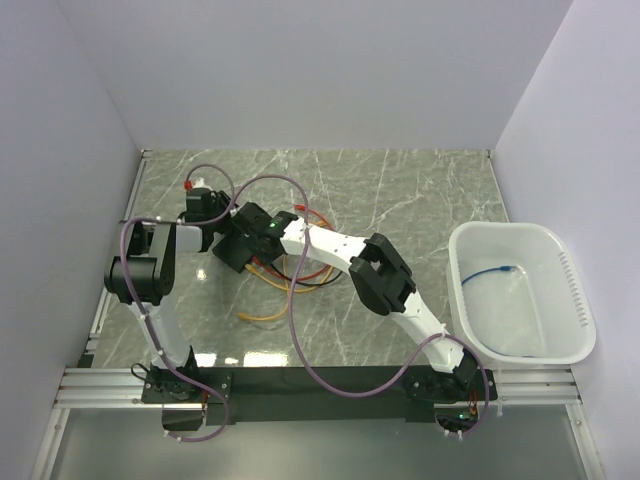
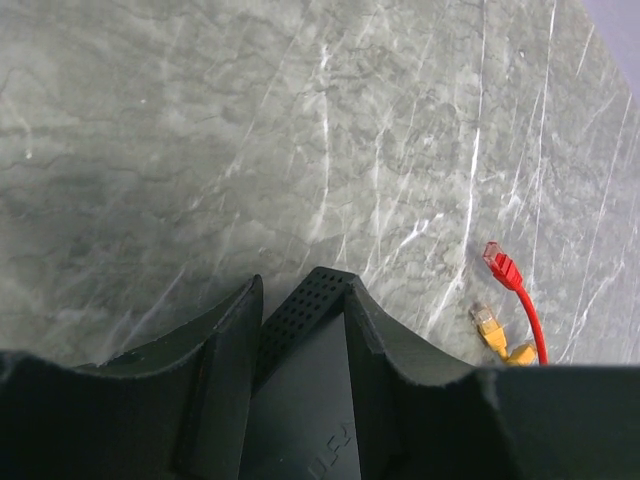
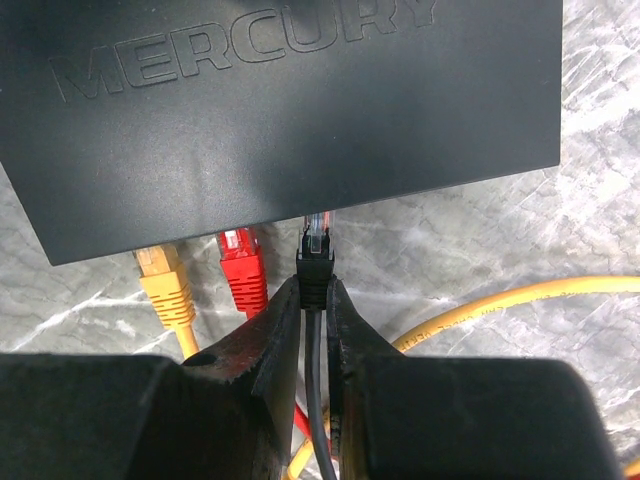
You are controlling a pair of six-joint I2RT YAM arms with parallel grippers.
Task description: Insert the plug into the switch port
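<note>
Scene: Seen from above, two arms meet over the switch, at about 10 o'clock from the centre of the marble table.
Holding: The right gripper pinches the black plug by its boot. Its jaws are narrow and the cable trails back between them.
Bracing: The left gripper straddles the vented end of the switch, fingers still closing around it, not yet clamping it.
Progress: The plug's clear tip sits at the switch's port edge, at 12 o'clock from the right gripper. It looks lined up but not pushed home. The final push and the release appear to remain.
Neighbours: A red plug sits in the port just beside, at 9 o'clock of the black plug. A yellow plug sits beyond it, and both look seated.
In the way: The red plug crowds the target port closely. A yellow cable loops over the marble at 4 o'clock of the right gripper, off the line of approach.
Elsewhere: A loose red plug and a loose yellow plug lie at 4 o'clock in the left wrist view. A white tub holding a blue cable stands at 3 o'clock of the table.
</note>
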